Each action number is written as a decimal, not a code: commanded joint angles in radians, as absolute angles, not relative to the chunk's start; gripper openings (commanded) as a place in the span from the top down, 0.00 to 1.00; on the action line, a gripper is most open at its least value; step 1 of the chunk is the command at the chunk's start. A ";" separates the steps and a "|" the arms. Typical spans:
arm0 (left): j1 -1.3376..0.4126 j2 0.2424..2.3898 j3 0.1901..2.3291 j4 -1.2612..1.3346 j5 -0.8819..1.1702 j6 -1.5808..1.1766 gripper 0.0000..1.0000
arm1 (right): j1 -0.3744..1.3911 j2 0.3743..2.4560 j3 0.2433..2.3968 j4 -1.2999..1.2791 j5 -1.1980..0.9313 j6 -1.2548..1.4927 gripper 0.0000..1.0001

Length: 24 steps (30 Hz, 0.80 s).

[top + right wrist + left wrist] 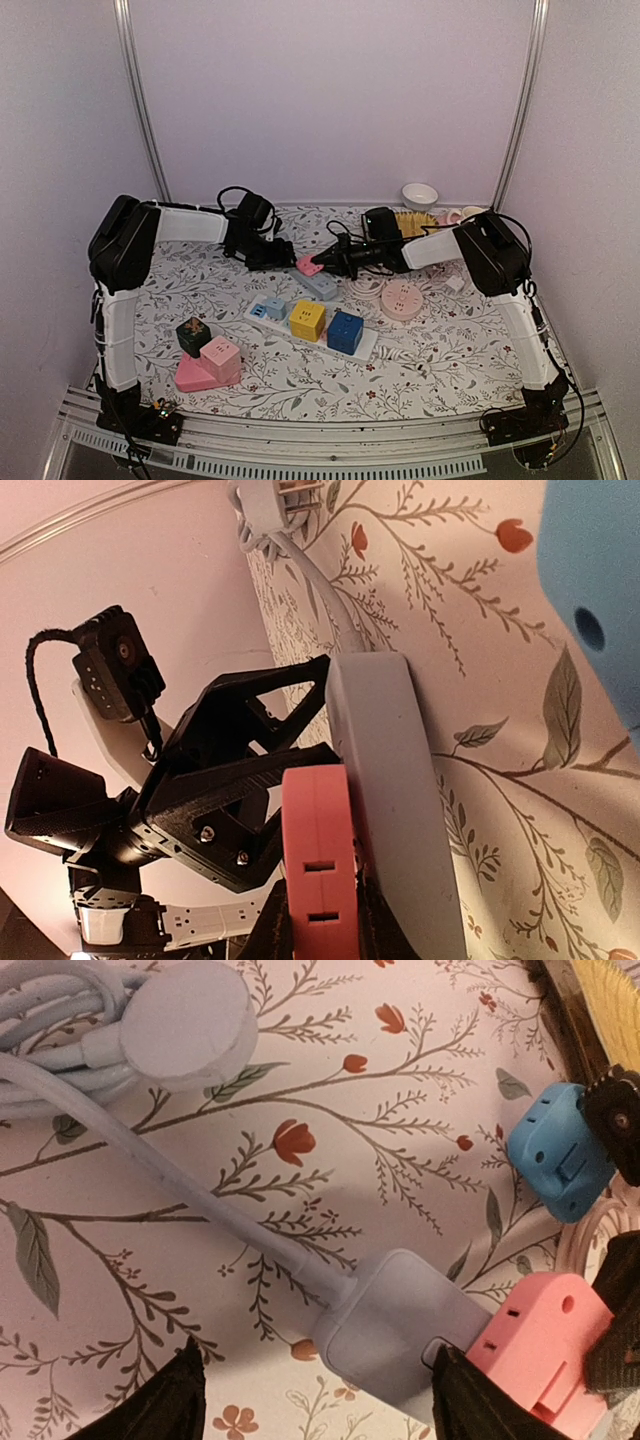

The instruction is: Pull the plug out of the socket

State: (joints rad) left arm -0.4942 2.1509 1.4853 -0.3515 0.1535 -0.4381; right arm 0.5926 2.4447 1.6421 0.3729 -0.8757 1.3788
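Grey rectangular plastic socket (395, 1335), lower centre, beside left gripper (318, 1365), fingers apart; pink plastic plug (318, 865), bottom centre, touching socket, clamped by right gripper (320, 925).

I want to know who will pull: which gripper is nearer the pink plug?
Right. The right gripper clamps the pink plug in its jaws; the left gripper is at the side of the grey socket block beside it, jaws open.
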 commanded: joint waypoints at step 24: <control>-0.520 2.126 1.520 -0.552 0.146 -0.392 0.21 | 0.555 2.118 1.580 -0.119 -0.617 0.818 0.97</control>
State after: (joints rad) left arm -0.5106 2.1357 1.4929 -0.4206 0.1635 -0.4259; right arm 0.5613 2.1895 1.5692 0.1841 -0.7654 1.1103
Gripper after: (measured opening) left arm 0.786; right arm 0.142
